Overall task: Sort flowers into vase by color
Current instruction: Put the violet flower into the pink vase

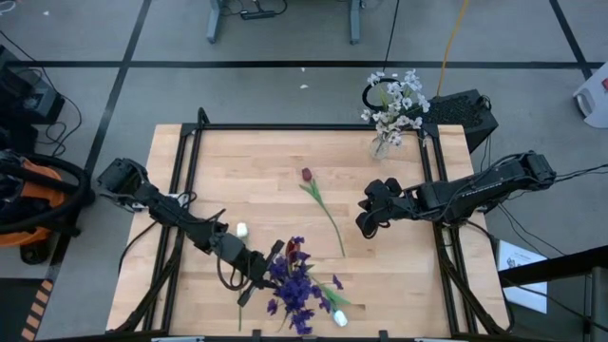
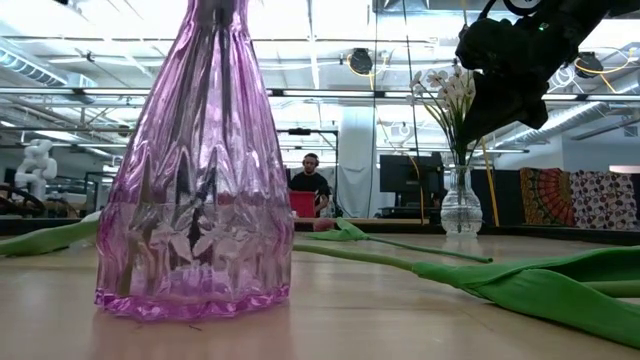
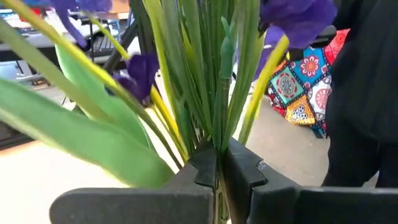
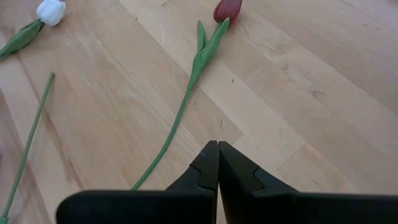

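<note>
My left gripper point(image 1: 262, 273) point(image 3: 217, 168) is near the table's near edge, shut on a bunch of purple flowers point(image 1: 296, 285) that stands over the purple glass vase point(image 2: 195, 160). A dark red tulip bud point(image 1: 292, 252) shows beside the bunch. My right gripper point(image 1: 369, 217) point(image 4: 217, 163) hovers shut over bare wood right of centre, touching nothing. A red tulip point(image 1: 306, 176) point(image 4: 228, 9) lies flat on the table. Two white tulips point(image 1: 242, 229) point(image 1: 339, 318) lie near the bunch. White blossom sprays point(image 1: 391, 112) stand in a clear vase point(image 2: 460, 205) at the far right. My left gripper pinches several green stems point(image 3: 214, 134) of the purple flowers between its two fingers point(image 3: 245, 171). It comes at them from the table's left. The stems fan out past the fingertips, with purple blossoms point(image 3: 140, 71) beyond. Where the stems' lower ends sit is hidden.
A black frame point(image 1: 190, 152) rims the wooden table. One white tulip's stem point(image 4: 28, 143) lies near the other white tulip. Long green tulip leaves point(image 2: 540, 280) lie on the wood. A person point(image 2: 308, 185) sits in the room beyond the table.
</note>
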{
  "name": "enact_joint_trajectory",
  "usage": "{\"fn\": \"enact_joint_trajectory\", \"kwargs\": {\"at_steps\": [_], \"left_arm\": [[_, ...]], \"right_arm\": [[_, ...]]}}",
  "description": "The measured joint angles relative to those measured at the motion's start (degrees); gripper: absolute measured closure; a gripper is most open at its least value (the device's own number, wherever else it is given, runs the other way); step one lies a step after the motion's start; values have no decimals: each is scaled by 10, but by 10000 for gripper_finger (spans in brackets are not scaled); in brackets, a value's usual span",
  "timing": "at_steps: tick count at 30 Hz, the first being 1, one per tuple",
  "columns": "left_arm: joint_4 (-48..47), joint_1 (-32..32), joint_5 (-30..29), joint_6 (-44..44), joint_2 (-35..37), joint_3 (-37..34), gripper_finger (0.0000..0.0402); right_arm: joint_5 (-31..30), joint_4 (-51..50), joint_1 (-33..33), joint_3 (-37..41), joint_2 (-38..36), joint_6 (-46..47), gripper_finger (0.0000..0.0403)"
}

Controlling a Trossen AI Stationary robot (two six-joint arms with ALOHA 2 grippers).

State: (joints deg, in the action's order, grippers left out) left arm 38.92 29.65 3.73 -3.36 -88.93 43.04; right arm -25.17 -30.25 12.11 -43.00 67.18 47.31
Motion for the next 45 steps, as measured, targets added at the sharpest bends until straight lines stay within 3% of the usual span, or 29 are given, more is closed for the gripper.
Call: {"fn": "enact_joint_trajectory", "kwargs": {"at_steps": [7,23,30,38,45], "left_arm": [[39,-1,-9,0,0,-27,389],[5,-38,11,-18,6,-27,381],[1,-39,16,39,7,-27,363],[-43,-47,18,119,12,-26,357],[-155,-61,17,120,79,-26,356]], "right_arm": [[0,0,0,0,0,0,403],[-1,0,0,0,0,15,403],[-1,0,0,0,0,15,403],[-2,0,0,0,0,15,403],[-2,0,0,0,0,15,403]]}}
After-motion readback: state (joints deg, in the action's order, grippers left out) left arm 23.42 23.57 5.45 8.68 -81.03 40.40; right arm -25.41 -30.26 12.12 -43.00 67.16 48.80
